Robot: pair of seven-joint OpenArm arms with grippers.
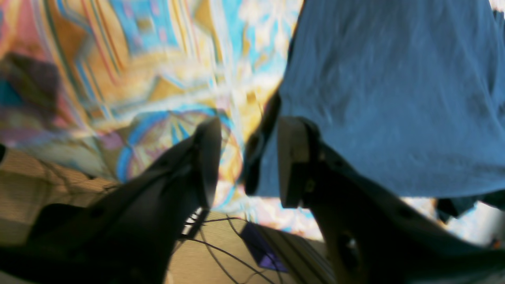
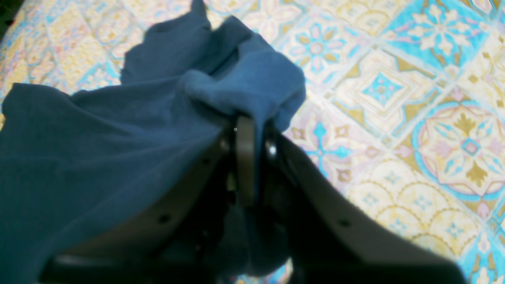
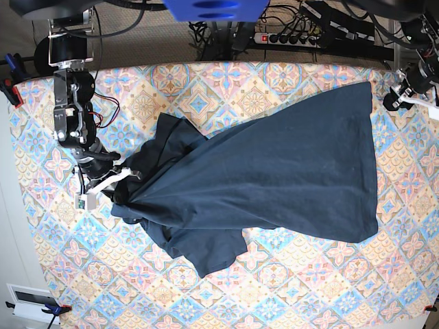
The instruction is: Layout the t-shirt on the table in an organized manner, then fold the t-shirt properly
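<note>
Both arms black w/ matte plastic tool fingers, grey-beige pads, round screw holes; right arm carries red/black cabling.

Right arm, at nine o'clock in the base view, reaches from the far edge toward six o'clock, its dark links stacked in line and the wrist bent inward toward three o'clock. Right gripper: jaws pressed together on a bunched fold of the t-shirt, cloth spilling over both fingertips in the wrist view. Left arm, at two o'clock in the base view, shows only its wrist. Left gripper: jaws parted with a clear gap between the fingers, nothing between them, both fingers held clear above the cloth's edge.
</note>
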